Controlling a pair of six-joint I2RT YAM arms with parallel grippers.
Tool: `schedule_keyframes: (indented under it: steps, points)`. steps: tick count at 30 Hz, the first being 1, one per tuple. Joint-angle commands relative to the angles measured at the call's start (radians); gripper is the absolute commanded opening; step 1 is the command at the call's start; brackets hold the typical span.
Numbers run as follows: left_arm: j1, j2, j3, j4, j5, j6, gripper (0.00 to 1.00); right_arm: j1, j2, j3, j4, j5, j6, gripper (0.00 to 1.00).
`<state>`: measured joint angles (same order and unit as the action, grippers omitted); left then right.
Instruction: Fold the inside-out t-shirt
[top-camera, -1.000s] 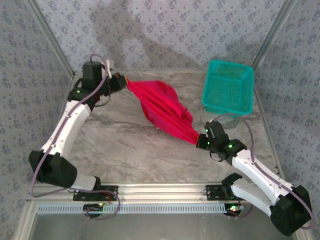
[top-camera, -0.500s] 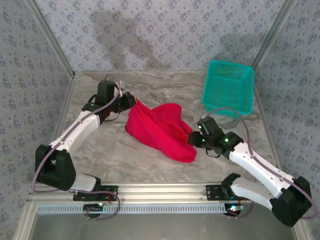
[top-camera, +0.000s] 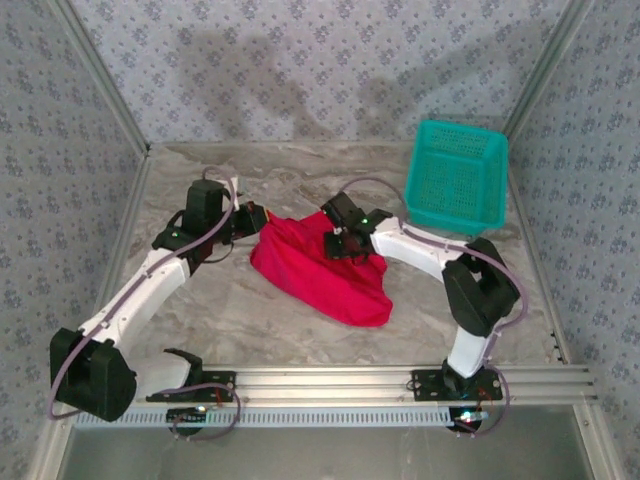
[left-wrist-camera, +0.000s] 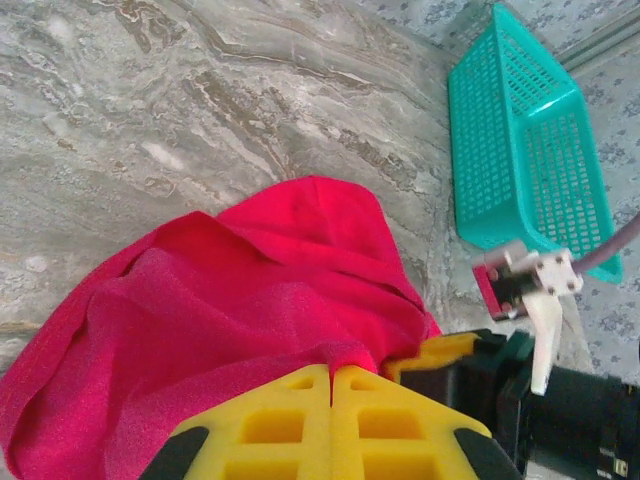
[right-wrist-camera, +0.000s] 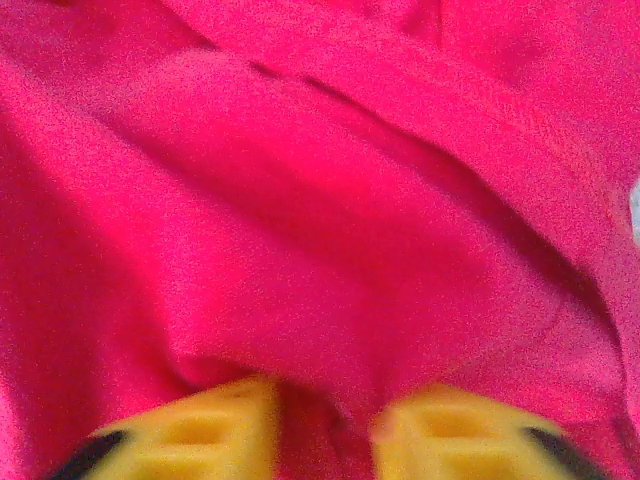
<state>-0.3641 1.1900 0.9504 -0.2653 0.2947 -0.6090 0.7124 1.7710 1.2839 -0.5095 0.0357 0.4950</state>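
Both arms have drawn inward since a second ago. Then the inside-out t-shirt (top-camera: 320, 275) hung stretched between them; now it lies slack in a red heap on the table (top-camera: 200, 300). Your right arm has swung from the near right across to the heap's far side. The left arm has come nearer and a little to the right.

From the top camera, you see the t-shirt bunched at the middle of the table, well apart from the teal basket (top-camera: 455, 180) at the far right. The left gripper (top-camera: 258, 218) sits at the heap's far left corner, touching the cloth. The right gripper (top-camera: 337, 245) is just over the heap's far edge, to the right of the left one.

On your left wrist camera, the left gripper (left-wrist-camera: 330, 372) has its yellow fingers pressed together, with a fold of red cloth pinched at their tips. The shirt spreads away from them over the marbled table, and the basket (left-wrist-camera: 520, 150) stands at the upper right. The right arm's black wrist (left-wrist-camera: 570, 420) is close by at the lower right.

On your right wrist camera, the right gripper (right-wrist-camera: 325, 400) has its two yellow fingers a narrow gap apart. A ridge of red cloth is between them, and the gripper is closing on the t-shirt. More folds of the shirt run across beyond the fingertips, and the picture is slightly blurred.
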Motion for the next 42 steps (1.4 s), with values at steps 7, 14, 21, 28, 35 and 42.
schedule_keyframes:
  steps: [7, 14, 21, 28, 35, 42]
  points:
    - [0.109, -0.076, 0.005, -0.09, 0.001, 0.093, 0.0, -0.07, -0.286, 0.199, -0.31, 0.136, -0.053, 0.0]
    - [0.125, -0.056, -0.023, -0.036, 0.05, 0.069, 0.0, -0.257, -0.491, 0.078, -0.295, 0.081, -0.022, 0.0]
    - [0.075, 0.054, -0.017, 0.068, 0.065, 0.008, 0.0, -0.346, -0.238, 0.148, -0.179, -0.028, 0.005, 0.0]
    - [0.013, 0.149, 0.079, 0.057, 0.046, -0.01, 0.0, -0.226, -0.175, 0.211, -0.205, -0.018, -0.04, 0.41]
    - [0.022, 0.156, 0.117, 0.003, 0.011, 0.006, 0.0, 0.046, -0.243, -0.036, -0.029, -0.01, -0.081, 0.64]
    - [0.04, 0.131, 0.122, -0.029, 0.013, 0.009, 0.0, 0.103, -0.12, -0.076, 0.067, -0.012, -0.117, 0.7]
